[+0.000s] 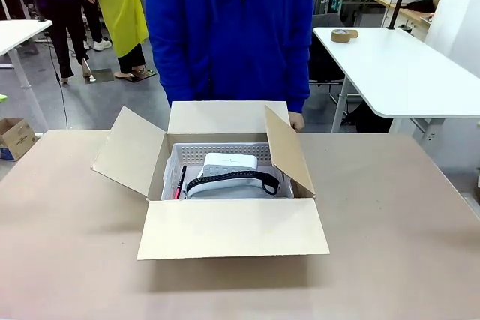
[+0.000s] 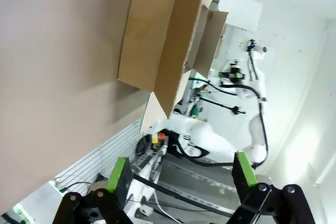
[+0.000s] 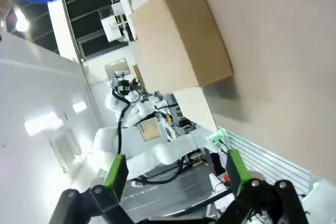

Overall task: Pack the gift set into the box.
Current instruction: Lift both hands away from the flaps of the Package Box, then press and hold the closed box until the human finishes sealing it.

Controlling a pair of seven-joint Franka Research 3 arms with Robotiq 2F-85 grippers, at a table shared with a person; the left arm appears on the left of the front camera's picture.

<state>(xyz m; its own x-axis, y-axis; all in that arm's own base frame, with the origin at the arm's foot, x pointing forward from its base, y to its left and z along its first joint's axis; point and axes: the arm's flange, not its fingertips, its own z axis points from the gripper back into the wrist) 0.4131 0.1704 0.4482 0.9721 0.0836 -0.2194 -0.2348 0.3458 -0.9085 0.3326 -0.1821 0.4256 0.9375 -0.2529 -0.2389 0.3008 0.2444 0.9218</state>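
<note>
The brown cardboard box [image 1: 225, 222] stands open in the middle of the table, all four flaps spread. Inside it lies the gift set: a pale grey perforated tray [image 1: 217, 154] holding a white rounded device [image 1: 229, 162], a black curved strap [image 1: 232, 179] and a thin red-black stick [image 1: 180, 183]. From outside, the box [image 2: 163, 40] appears sideways in the left wrist view, and the box [image 3: 178, 40] also appears in the right wrist view. My left gripper [image 2: 181, 179] is open and empty, well away from it. My right gripper [image 3: 173, 174] is open too, holding nothing.
A person in a blue jacket [image 1: 229, 28] stands at the far edge of the table, one hand [image 1: 296, 121] beside the box's rear flap. A white table [image 1: 397, 73] with a tape roll [image 1: 343, 35] stands behind at right. A small carton [image 1: 15, 138] sits on the floor at left.
</note>
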